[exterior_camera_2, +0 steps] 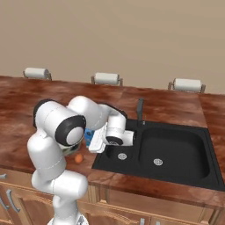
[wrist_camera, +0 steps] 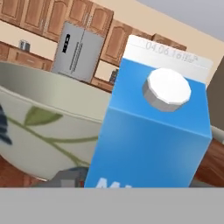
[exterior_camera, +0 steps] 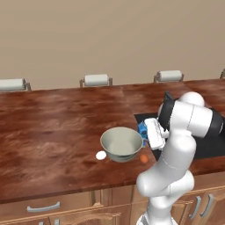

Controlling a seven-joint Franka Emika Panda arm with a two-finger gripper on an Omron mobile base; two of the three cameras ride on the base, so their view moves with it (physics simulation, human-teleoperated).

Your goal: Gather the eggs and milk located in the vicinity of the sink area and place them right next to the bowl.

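Note:
The blue milk (wrist_camera: 153,140) carton with its white cap stands very close in the hand view, just right of the pale bowl (wrist_camera: 48,109) with green leaf markings. From the left base view the milk (exterior_camera: 141,128) is at the right rim of the bowl (exterior_camera: 121,143), and my gripper (exterior_camera: 146,131) is shut on it from the sink side. I cannot tell whether the carton rests on the counter. The orange-brown egg (exterior_camera: 144,158) lies on the counter just in front of the bowl's right side. From the right base view, egg (exterior_camera_2: 78,158) and milk (exterior_camera_2: 89,136) show beside my arm.
A white egg (exterior_camera: 101,154) lies at the bowl's front left. The black double sink (exterior_camera_2: 167,149) with its dark faucet (exterior_camera_2: 140,110) is right of the hand. White rolls on metal frames (exterior_camera: 96,79) line the counter's far edge. Wooden cabinets sit below.

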